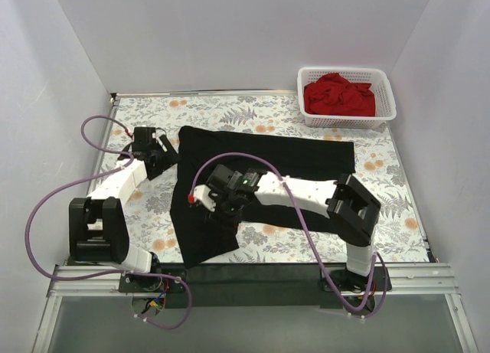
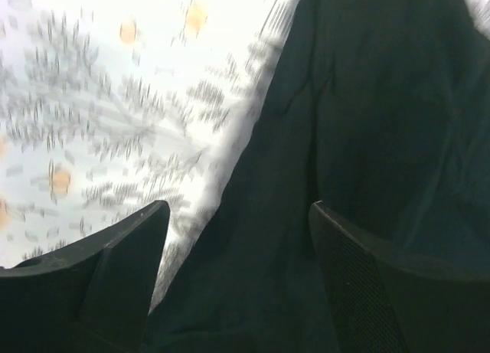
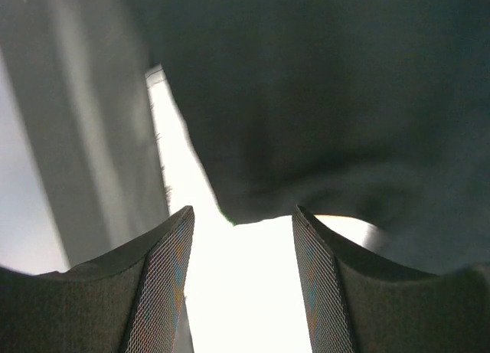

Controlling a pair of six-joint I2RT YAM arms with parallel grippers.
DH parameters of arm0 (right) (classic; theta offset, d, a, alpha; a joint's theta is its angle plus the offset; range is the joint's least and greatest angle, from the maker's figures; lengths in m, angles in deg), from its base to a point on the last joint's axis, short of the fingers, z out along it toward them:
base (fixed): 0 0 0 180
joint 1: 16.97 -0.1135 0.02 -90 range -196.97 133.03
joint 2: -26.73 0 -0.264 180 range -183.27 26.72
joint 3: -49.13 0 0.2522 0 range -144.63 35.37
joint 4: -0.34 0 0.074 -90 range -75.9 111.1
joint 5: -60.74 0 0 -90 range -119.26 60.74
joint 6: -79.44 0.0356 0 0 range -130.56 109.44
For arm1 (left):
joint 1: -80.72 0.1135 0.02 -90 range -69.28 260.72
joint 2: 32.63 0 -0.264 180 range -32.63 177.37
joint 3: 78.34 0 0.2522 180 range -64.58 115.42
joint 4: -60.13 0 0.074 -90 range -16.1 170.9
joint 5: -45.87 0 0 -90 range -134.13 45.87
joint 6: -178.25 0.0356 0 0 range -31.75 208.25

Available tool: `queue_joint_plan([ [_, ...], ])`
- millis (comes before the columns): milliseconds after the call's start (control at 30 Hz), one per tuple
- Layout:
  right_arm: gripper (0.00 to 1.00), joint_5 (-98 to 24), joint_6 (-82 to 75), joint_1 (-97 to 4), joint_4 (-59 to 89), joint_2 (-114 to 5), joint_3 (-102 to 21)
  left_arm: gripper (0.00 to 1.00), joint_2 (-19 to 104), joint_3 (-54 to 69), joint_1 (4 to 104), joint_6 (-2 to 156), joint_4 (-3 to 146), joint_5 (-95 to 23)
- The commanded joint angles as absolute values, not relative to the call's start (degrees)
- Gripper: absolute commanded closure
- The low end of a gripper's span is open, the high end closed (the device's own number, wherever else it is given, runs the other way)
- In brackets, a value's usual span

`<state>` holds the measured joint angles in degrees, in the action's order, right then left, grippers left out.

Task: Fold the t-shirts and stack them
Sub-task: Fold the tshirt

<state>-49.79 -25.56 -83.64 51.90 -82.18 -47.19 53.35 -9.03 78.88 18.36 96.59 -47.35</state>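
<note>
The black t-shirt (image 1: 268, 150) lies partly folded on the floral table, with one flap running down toward the near edge. My left gripper (image 1: 170, 150) hovers at the shirt's upper left edge. In the left wrist view it (image 2: 239, 207) is open, with black cloth (image 2: 367, 100) below the jaws and not pinched. My right gripper (image 1: 213, 209) is over the shirt's lower left part. In the right wrist view it (image 3: 243, 211) is open and empty, and the black cloth (image 3: 321, 100) lies just beyond its fingertips. The red t-shirt (image 1: 338, 95) sits crumpled in the basket.
A white lattice basket (image 1: 348, 122) stands at the far right corner. The floral tablecloth (image 1: 383, 184) shows around the shirt. White walls close in the table on the left, back and right. A metal rail runs along the near edge (image 1: 253, 272).
</note>
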Motion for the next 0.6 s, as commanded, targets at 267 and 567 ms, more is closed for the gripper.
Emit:
queue_joint_plan([
  [267, 0.48, -46.84, -12.14, -75.15, 34.75, -71.10, -36.09, 0.52, 50.52, -20.37, 76.69, 16.35, 98.68, -45.27],
  [567, 0.48, -45.96, -8.37, -73.22, 30.71, -66.27, -29.68, 0.95, 50.08, -14.58, 67.29, 16.53, 104.56, -57.21],
])
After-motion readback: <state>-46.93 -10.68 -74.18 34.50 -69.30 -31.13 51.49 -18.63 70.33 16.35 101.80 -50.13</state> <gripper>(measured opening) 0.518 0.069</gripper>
